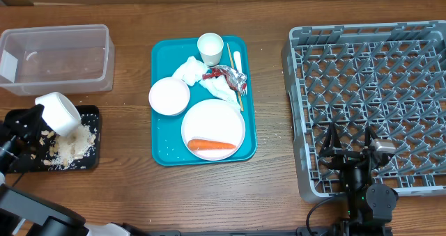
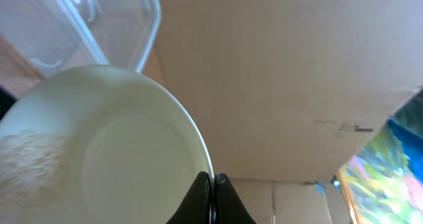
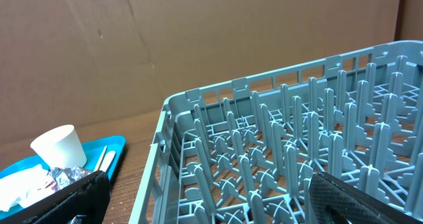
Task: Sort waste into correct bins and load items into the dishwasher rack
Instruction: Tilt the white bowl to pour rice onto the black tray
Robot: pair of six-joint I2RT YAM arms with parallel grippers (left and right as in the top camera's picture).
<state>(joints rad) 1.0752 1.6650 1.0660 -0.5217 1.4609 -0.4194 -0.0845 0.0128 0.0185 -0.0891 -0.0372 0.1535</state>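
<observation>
Looking from overhead, the left gripper (image 1: 38,116) at the left edge pinches the rim of a white bowl (image 1: 59,113), tipped over the black tray (image 1: 92,159), where crumbs (image 1: 73,145) and beige scraps lie. The clear tub (image 1: 56,30) sits in the upper left. On the teal tray (image 1: 167,142) at centre are a cup (image 1: 210,48), napkins (image 1: 191,70), a wrapper (image 1: 226,74), chopsticks (image 1: 233,62), a second bowl (image 1: 169,96) and a plate (image 1: 212,121) bearing the carrot (image 1: 212,145). The rack (image 1: 369,90) fills the right side, and the right gripper (image 1: 350,142) hangs over its lower edge, fingers spread wide, holding nothing. In the left wrist view, the fingers (image 2: 201,194) at the bottom press together on the bowl's rim, crumbs clinging inside at the left, the tub in the upper left corner. In the right wrist view, the spread fingers (image 3: 66,197) frame the rack, with the cup, wrapper and teal tray at lower left.
</observation>
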